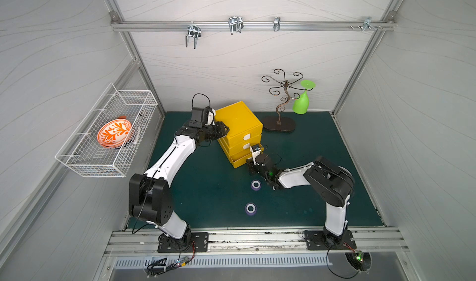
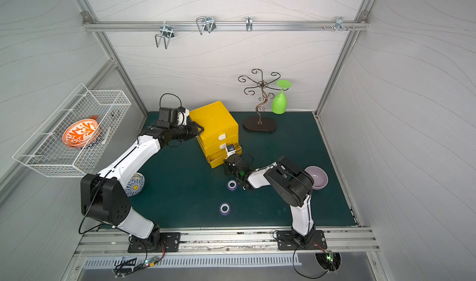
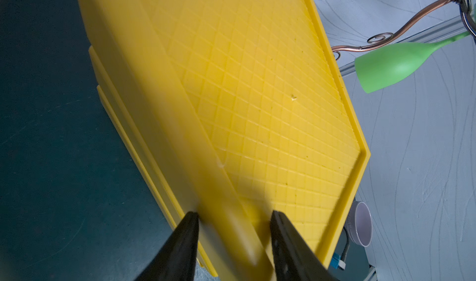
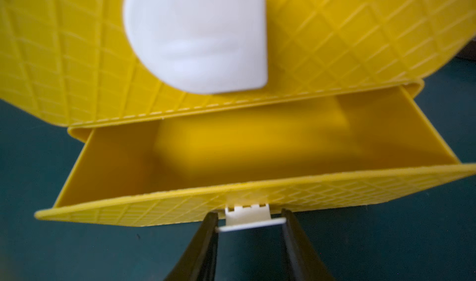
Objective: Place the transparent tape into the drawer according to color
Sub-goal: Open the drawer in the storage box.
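Note:
The yellow box stands at the back middle of the green mat. Its bottom drawer is pulled partly out, and the part of its inside that shows holds nothing. My right gripper is shut on that drawer's white tab handle; in a top view the right gripper is at the box's front. My left gripper is shut across the box's top left edge, seen from above as the left gripper. Two purple tape rolls lie flat on the mat in front of the box, apart from both grippers.
A wire basket with an orange-patterned bowl hangs on the left wall. A metal stand with a green glass stands behind the box on the right. A purple bowl and a blue-patterned bowl sit near the arms.

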`<state>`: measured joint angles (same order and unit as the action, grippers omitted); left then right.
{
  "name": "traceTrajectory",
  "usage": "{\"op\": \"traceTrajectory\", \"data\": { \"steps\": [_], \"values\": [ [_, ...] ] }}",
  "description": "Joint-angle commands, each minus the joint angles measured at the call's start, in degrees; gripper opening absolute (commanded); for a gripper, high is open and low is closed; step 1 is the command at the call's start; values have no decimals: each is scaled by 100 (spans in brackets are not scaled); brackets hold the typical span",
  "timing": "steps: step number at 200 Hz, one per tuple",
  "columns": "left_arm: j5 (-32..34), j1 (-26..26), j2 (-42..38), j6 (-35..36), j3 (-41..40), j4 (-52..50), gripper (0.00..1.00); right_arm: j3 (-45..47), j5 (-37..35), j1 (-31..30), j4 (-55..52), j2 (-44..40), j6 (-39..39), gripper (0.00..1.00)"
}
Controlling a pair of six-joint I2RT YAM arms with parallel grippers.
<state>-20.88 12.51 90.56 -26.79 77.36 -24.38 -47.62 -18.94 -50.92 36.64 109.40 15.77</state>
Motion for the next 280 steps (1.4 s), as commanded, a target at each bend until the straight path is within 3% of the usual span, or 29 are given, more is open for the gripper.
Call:
{"op": "traceTrajectory", "data": {
  "steps": [1, 109, 145, 167, 194, 280],
  "values": [
    [-69, 23, 205, 104, -28, -367, 49, 206, -283, -140, -176, -368, 112, 15],
    [-56, 41, 93, 95, -68, -344, 49, 1087, -1102, -780, -834, -1263, 620, 16],
    [-64, 58, 64, 102, -72, -353, 53, 1074, -1042, -789, -1207, -1633, 652, 49],
    [-71, 67, 11, 95, -61, -348, 62, 1001, -822, -785, -1701, -1974, 671, 61],
    [-87, 76, -75, 93, -31, -383, 69, 958, -494, -781, -2343, -2431, 820, 68],
    [-602, 58, -911, -105, -690, -80, 86, 222, 1509, -203, -5231, -3111, 1579, 70]
  ]
}}
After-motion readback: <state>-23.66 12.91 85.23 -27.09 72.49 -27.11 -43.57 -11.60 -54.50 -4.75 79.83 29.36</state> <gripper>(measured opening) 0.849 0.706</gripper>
